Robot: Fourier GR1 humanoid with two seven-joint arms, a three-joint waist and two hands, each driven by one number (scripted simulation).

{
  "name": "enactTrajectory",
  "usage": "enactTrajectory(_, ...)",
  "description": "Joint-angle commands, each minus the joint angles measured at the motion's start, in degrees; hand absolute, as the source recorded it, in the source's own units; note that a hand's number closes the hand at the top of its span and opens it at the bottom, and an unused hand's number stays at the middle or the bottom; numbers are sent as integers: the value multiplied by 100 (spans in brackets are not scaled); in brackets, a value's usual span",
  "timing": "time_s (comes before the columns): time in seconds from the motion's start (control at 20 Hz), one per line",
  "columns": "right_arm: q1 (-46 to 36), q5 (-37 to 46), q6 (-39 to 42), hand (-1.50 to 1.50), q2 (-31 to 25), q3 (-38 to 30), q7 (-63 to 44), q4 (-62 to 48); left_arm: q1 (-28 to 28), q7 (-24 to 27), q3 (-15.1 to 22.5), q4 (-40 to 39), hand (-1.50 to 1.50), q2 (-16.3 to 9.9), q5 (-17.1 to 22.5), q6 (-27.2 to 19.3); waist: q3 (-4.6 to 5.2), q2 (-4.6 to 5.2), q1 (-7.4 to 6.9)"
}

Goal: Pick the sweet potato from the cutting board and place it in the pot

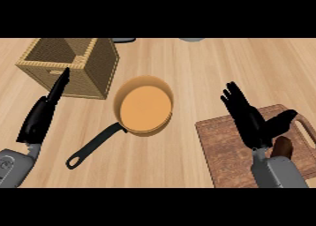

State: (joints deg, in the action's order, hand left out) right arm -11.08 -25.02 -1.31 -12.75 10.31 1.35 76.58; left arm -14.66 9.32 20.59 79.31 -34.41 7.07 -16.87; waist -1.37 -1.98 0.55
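A brown wooden cutting board (226, 145) lies at the lower right. My right hand (252, 121) is above it, fingers straight and pointing away, thumb spread to the right. Just under the wrist a dark reddish sweet potato (284, 148) shows on the board, mostly hidden by the hand and forearm. An orange pot (144, 107) with a long black handle (92, 148) sits in the middle of the counter, left of the board. My left hand (43, 112) rests at the left, fingers straight, holding nothing.
A woven wicker basket (95, 66) stands at the upper left, behind the left hand's fingertips. Two grey objects (192, 39) peek in at the top edge. The counter is light wood.
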Motion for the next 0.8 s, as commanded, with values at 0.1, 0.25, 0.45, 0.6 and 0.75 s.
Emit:
enactTrajectory(0.1, -32, 1321, -1310, 150, -825, 58, -766, -282, 255, -497, 183, -44, 0, 460, 427, 236, 177, 194, 13)
enactTrajectory(0.25, 387, 2361, -1944, 150, -1687, 198, -1219, -866, 574, -832, 308, -195, 0, 800, 901, 477, 260, 298, 132)
enactTrajectory(0.45, 196, 3955, -3474, -150, -2666, -38, -487, -742, 829, -939, 361, -301, 0, 903, 1086, 579, 276, 154, 272)
enactTrajectory(0.6, 356, 4658, -4746, -150, -2161, 139, -201, -145, 815, -1095, 322, -272, 0, 1013, 1240, 600, 184, 95, 288)
enactTrajectory(0.75, 491, 5682, -5362, -150, -1807, 696, -1030, 249, 880, -1148, 279, -250, 0, 951, 1406, 830, 195, 115, 156)
